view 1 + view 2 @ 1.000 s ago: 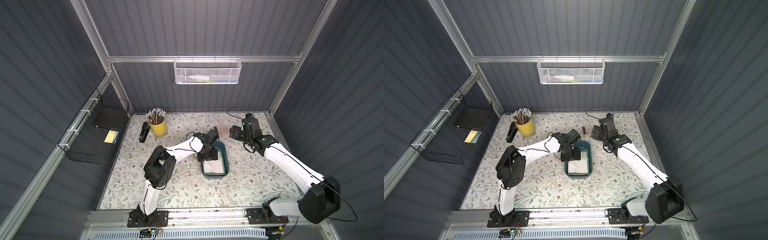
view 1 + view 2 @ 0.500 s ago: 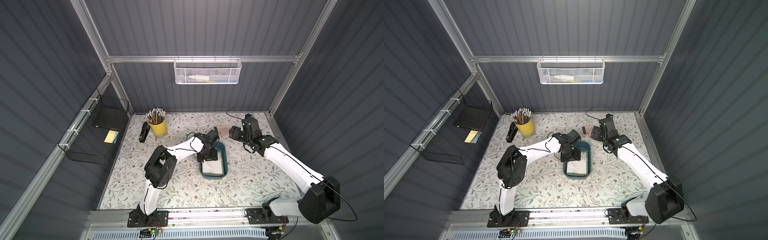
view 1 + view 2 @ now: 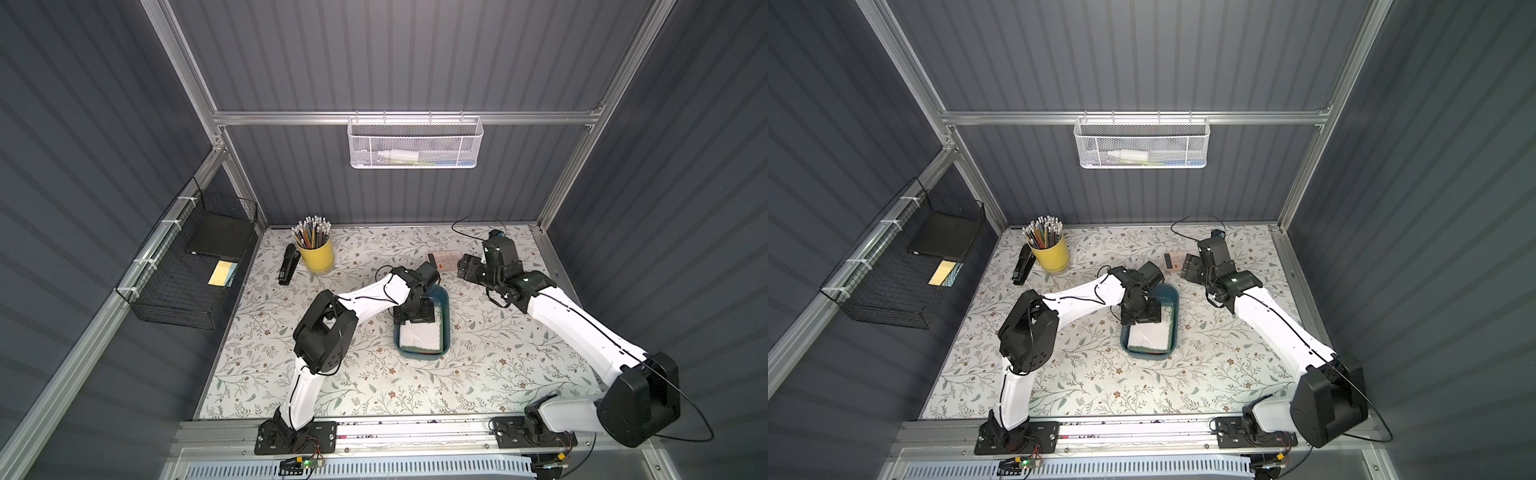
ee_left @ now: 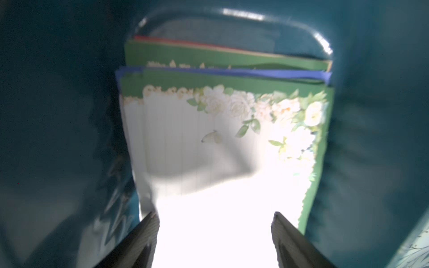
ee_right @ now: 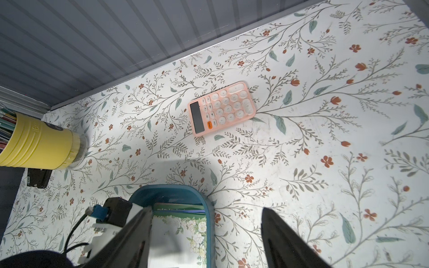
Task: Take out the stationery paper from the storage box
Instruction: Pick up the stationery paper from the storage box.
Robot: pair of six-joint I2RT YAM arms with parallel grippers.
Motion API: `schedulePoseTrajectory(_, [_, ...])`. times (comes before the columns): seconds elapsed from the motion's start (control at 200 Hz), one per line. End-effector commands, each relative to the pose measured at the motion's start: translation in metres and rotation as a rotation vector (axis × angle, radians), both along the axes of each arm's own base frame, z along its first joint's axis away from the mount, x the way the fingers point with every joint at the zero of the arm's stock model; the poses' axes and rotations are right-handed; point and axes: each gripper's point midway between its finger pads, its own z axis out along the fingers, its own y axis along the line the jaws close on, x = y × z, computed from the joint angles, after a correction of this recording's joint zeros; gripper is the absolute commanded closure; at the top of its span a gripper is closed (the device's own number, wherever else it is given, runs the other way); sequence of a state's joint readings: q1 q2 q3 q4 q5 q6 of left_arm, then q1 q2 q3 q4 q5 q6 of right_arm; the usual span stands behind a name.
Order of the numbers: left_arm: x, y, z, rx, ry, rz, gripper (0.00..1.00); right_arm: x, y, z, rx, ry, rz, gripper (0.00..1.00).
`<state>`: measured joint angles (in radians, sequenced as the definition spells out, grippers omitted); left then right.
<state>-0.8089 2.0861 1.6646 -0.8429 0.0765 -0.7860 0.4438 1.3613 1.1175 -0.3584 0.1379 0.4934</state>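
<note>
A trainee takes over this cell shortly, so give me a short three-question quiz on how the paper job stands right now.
1. True or false: the stationery paper is already out of the storage box.
2. The right gripper is: A, shut on a sheet; B, open and holding nothing; C, down inside the box.
3. Fill in: below the left gripper, the top sheet has a ___ border with white roses.

Key: 1 false; 2 B; 3 green.
</note>
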Motion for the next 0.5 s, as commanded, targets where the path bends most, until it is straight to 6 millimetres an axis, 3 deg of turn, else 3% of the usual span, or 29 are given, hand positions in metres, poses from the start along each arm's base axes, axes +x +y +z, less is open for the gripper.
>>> schedulePoseTrajectory(0.0, [0.004, 0.003, 0.005, 0.049, -0.021, -0.015, 0.21, 0.0, 0.003, -0.008, 0.011, 0.024, 0.01, 0.22])
schedulePoseTrajectory(0.325, [0.003, 0.028, -0.005, 0.189, -0.033, -0.014, 0.2, 0.0, 0.003, -0.009, 0.01, 0.03, 0.013, 0.22])
schedulePoseTrajectory(0.495, [0.005, 0.028, -0.001, 0.199, -0.044, -0.019, 0.19, 0.0, 0.005, -0.011, 0.014, 0.035, 0.02, 0.22])
